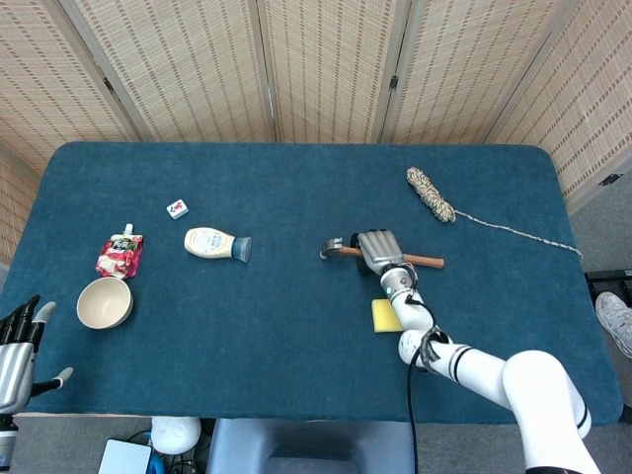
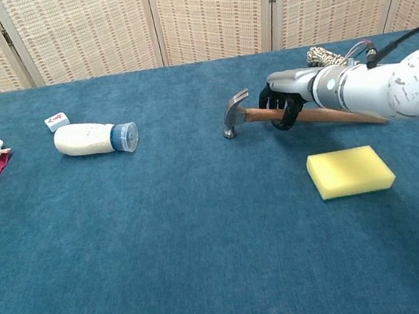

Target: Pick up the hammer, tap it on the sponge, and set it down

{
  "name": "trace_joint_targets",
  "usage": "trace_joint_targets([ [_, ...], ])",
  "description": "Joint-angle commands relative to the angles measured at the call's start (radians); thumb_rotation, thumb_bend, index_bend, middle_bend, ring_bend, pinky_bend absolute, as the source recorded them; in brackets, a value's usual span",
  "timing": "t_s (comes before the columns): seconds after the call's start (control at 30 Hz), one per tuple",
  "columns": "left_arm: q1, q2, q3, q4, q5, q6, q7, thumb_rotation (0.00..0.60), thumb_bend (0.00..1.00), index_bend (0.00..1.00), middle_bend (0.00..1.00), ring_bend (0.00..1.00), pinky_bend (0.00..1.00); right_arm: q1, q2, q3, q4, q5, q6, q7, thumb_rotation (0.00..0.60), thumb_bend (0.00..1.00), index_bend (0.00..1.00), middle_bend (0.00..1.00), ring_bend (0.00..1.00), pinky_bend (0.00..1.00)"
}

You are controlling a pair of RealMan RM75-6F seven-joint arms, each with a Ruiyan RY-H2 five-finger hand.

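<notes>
Right hand (image 2: pixel 284 102) curled around hammer (image 2: pixel 298 115) handle close behind the head, hammer on bench right of centre; long free handle may swing, missing sponge (image 2: pixel 350 170)

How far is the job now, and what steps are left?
Early stage. The right hand has its fingers curled round the wooden handle of the hammer, which seems to lie on the table. In hand: the grasp. Left: lifting it, tapping the yellow sponge and setting it down. The left hand holds nothing.
</notes>
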Motion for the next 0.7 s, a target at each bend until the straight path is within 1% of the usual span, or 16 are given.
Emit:
trace_joint_targets([
  [0.03, 0.0, -0.001, 0.0, 0.002, 0.0, -0.002, -0.001, 0.6, 0.15, 0.09, 0.0, 0.0, 0.14, 0.002, -0.006, 0.004, 0.005, 0.0, 0.002, -0.002, 0.6, 0.44, 0.4, 0.4, 0.28, 0.29],
  [0.43, 0.0, -0.003, -0.002, 0.008, -0.006, -0.008, 0.002, 0.6, 0.15, 0.09, 0.0, 0.0, 0.14, 0.012, -0.03, 0.012, 0.035, 0.013, 0.008, -0.035, 0.6, 0.45, 0.45, 0.44, 0.32, 0.31],
  [0.7, 0.003, -0.002, -0.002, 0.01, -0.011, -0.01, 0.0, 0.6, 0.15, 0.08, 0.0, 0.0, 0.14, 0.019, -0.052, 0.012, 0.054, 0.012, 0.025, -0.065, 0.6, 0.48, 0.53, 0.5, 0.37, 0.34],
])
